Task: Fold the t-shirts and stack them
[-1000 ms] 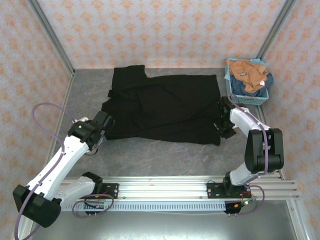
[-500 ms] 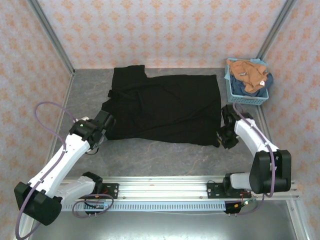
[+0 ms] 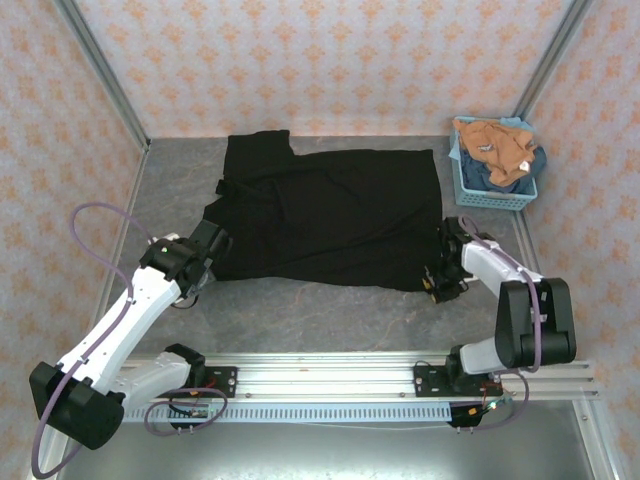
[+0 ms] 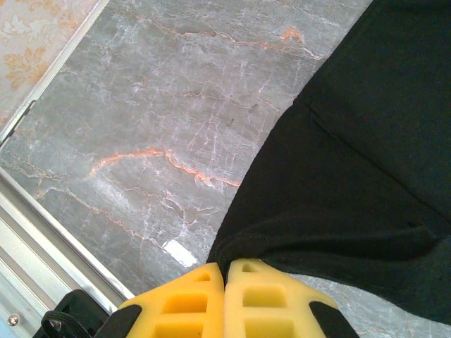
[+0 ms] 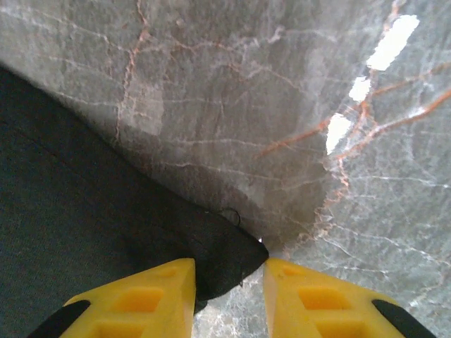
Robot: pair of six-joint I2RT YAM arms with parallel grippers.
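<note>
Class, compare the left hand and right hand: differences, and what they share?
The left hand grips the black t-shirt with fingers pressed together; the right hand has fingers apart around its corner. The left hand is at the shirt's left end, the right hand at its right end. Both have yellow fingers.

1. A robot lab test cell, plainly: a white left arm (image 3: pixel 125 315) and right arm (image 3: pixel 492 262) are bolted to an aluminium rail (image 3: pixel 330 378) at the near edge.
2. A purple cable (image 3: pixel 95 206) loops off the left arm, and loose wiring runs under the rail.
3. Bare metal posts (image 3: pixel 100 70) frame peach patterned wall panels (image 3: pixel 330 60), so it's a built booth and not a lived-in room.
4. The grey marble-look table (image 3: pixel 300 310) carries a black t-shirt (image 3: pixel 340 215) and a blue basket (image 3: pixel 497 198) of clothes.
</note>
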